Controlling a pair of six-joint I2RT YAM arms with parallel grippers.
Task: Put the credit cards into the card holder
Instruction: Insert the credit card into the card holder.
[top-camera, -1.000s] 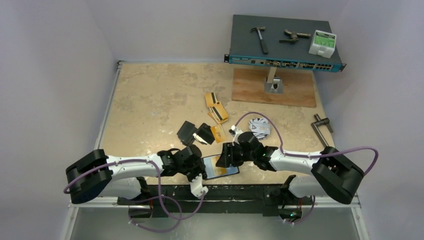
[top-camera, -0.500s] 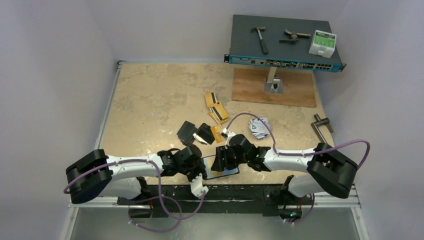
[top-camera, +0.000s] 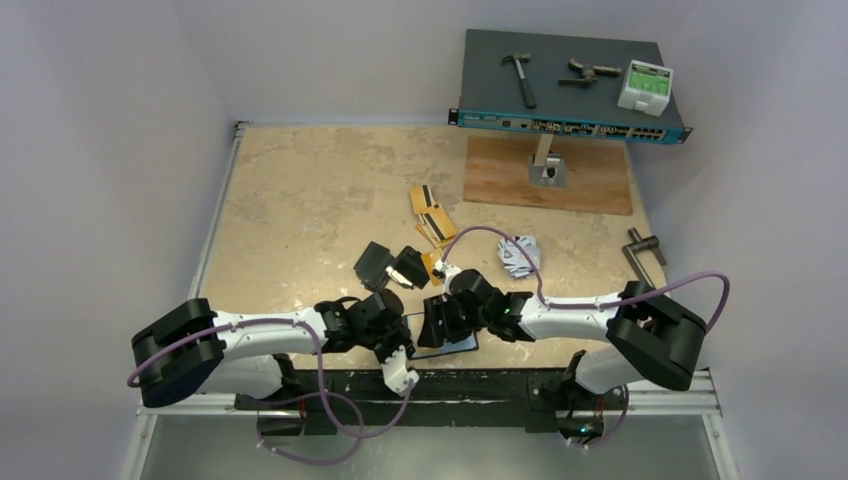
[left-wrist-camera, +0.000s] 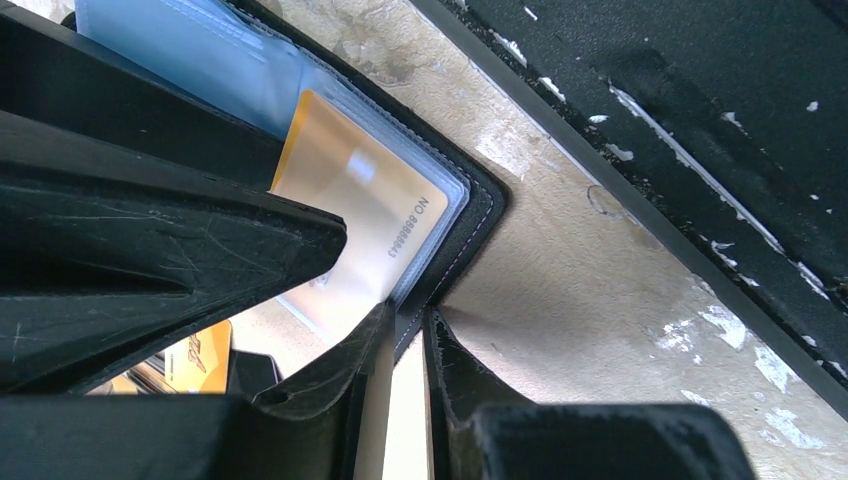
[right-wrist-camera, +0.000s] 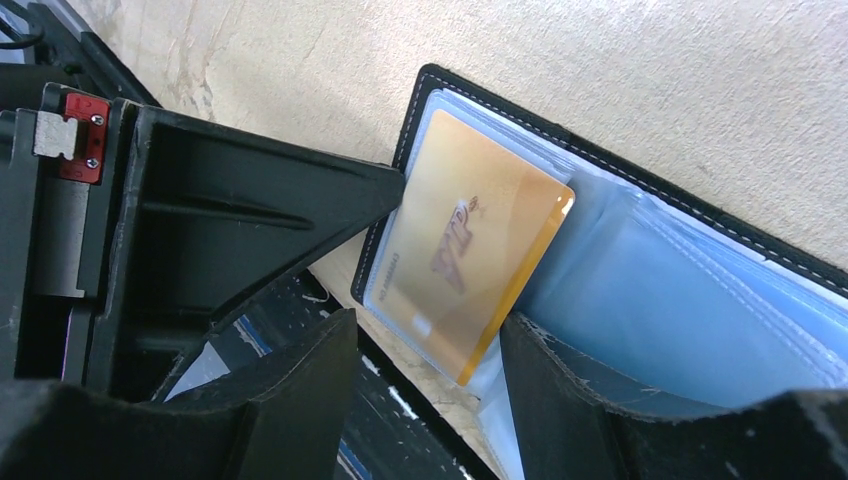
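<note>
The left arm (top-camera: 270, 330) lies low along the near edge of the worktop (top-camera: 300, 200), stretched from its base toward 3 o'clock. The right arm (top-camera: 575, 315) mirrors it, reaching toward 9 o'clock with its wrist raised a little. The two grippers meet at about 6 o'clock on the worktop, almost nose to nose. The left gripper (left-wrist-camera: 408, 322) points down at a slant, its jaws nearly closed and pinching the edge of the card holder (left-wrist-camera: 480, 200). The right gripper (right-wrist-camera: 428, 330) tilts downward with its jaws standing apart.
</note>
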